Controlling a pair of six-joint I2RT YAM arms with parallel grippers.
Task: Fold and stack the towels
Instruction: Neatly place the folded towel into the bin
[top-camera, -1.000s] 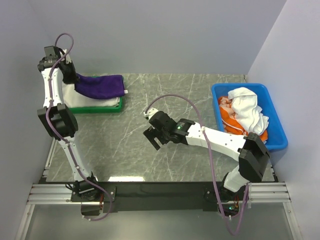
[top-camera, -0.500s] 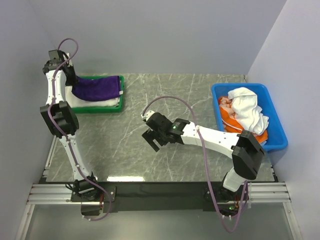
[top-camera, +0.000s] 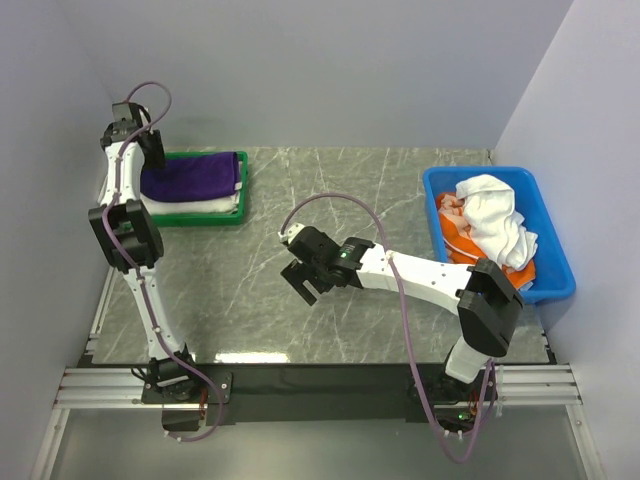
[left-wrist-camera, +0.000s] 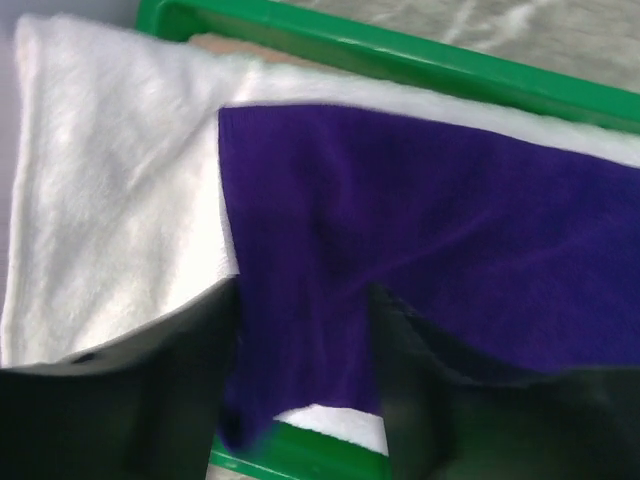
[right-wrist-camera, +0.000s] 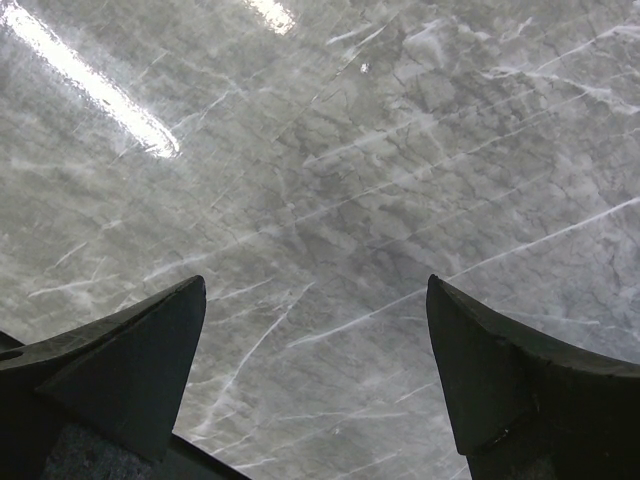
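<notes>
Towel (left-wrist-camera: 450, 220), purple, lies on white towel (left-wrist-camera: 110, 180) under parted left gripper (left-wrist-camera: 303, 300) | right gripper (right-wrist-camera: 315, 285) spread wide over table (right-wrist-camera: 330, 150)

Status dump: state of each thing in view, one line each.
purple towel, folded, atop tray white towel
tray white towel, folded flat, in green tray
green tray, holds that stack
bin white towel, crumpled, unfolded
orange towel, crumpled beneath it
blue bin, holds the crumpled towels
left gripper, fingers parted over purple towel's edge
right gripper, fingers wide open above table
</notes>
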